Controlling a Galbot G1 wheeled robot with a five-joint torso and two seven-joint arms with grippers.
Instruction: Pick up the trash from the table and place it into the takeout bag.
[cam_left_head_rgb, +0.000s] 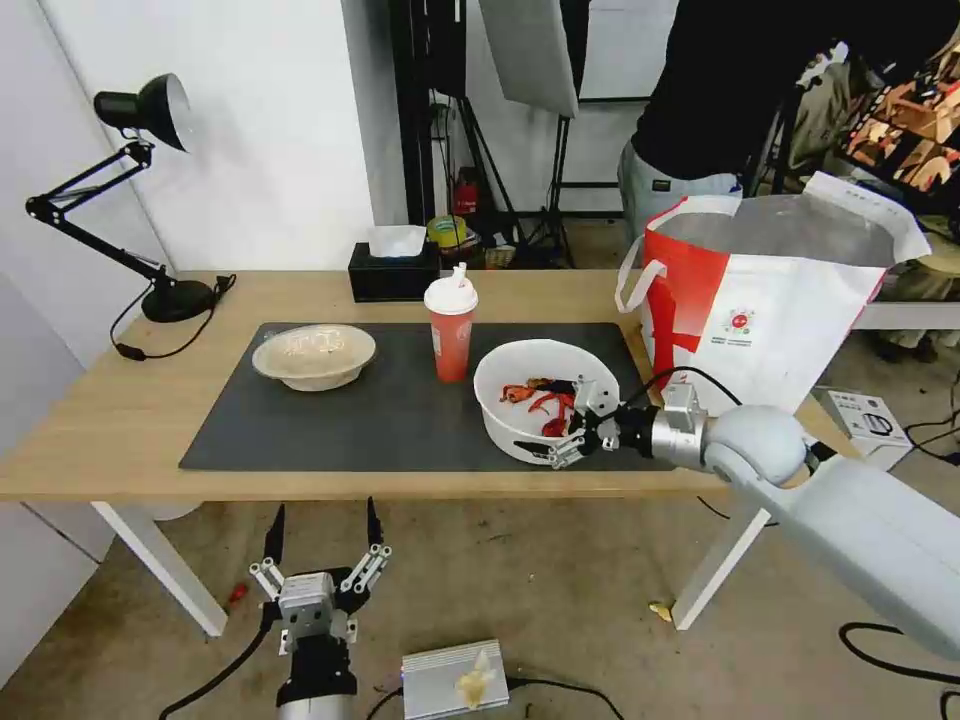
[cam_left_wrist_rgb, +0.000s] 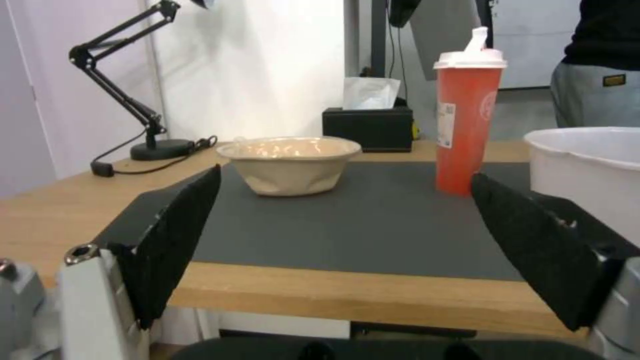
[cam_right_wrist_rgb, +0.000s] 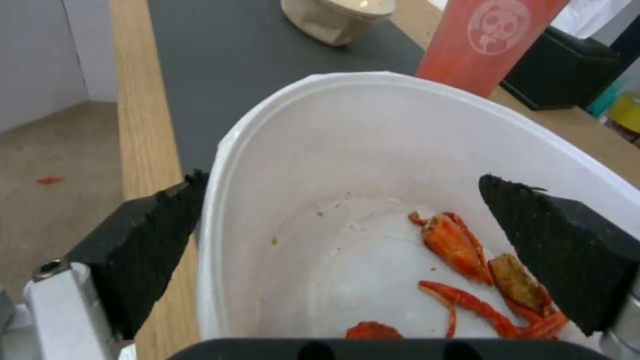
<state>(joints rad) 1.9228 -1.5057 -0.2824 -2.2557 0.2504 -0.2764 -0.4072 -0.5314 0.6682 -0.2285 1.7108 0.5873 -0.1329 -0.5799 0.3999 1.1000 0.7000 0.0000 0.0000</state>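
The large white bowl (cam_left_head_rgb: 530, 385) with red crayfish shells (cam_left_head_rgb: 540, 397) sits at the right end of the dark mat (cam_left_head_rgb: 380, 415) on the table (cam_left_head_rgb: 100, 420). My right gripper (cam_left_head_rgb: 572, 425) is open at the bowl's (cam_right_wrist_rgb: 373, 150) near right rim, one finger outside the wall and one inside. The red cup (cam_left_head_rgb: 451, 330) with its white lid stands just left of that bowl. Farther left rests the beige lidded bowl (cam_left_head_rgb: 313, 355). The takeout bag (cam_left_head_rgb: 760, 300) stands open at the table's right end. Below the front edge my left gripper (cam_left_head_rgb: 324, 510) hangs open, facing the beige bowl (cam_left_wrist_rgb: 290, 165) and cup (cam_left_wrist_rgb: 467, 115).
A black tissue box (cam_left_head_rgb: 393, 270) sits at the table's back edge and a black desk lamp (cam_left_head_rgb: 150, 110) at the back left, its cord trailing on the wood. On the floor lie a silver box (cam_left_head_rgb: 455, 680) and a white box (cam_left_head_rgb: 865, 420). Tripods stand behind the table.
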